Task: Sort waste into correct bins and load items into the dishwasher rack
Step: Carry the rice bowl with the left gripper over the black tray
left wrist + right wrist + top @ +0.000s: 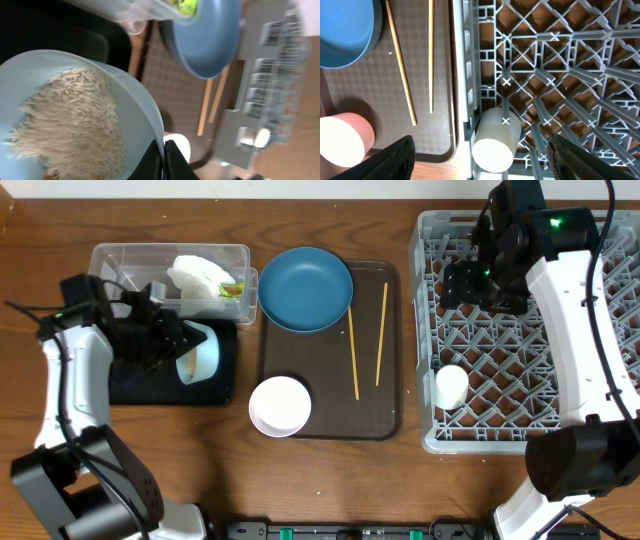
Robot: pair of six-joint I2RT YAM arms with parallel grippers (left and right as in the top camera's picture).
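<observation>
My left gripper [178,340] is shut on the rim of the light blue bowl [203,352] and holds it tipped on its side over the black tray [160,388]. In the left wrist view the fingers [164,161] pinch the bowl's rim [145,115], and rice scraps [70,120] lie inside. The napkin [200,275] and wrapper [232,288] lie in the clear tub [125,260]. My right gripper [468,280] is open over the rack [520,330]; its fingers [482,156] hang well behind the white cup [495,137], apart from it.
The brown serving tray [380,415] holds the dark blue dish [305,288], the white bowl [279,405] and two chopsticks [353,350] [381,335]. The cup [451,386] stands upside down at the rack's near left edge.
</observation>
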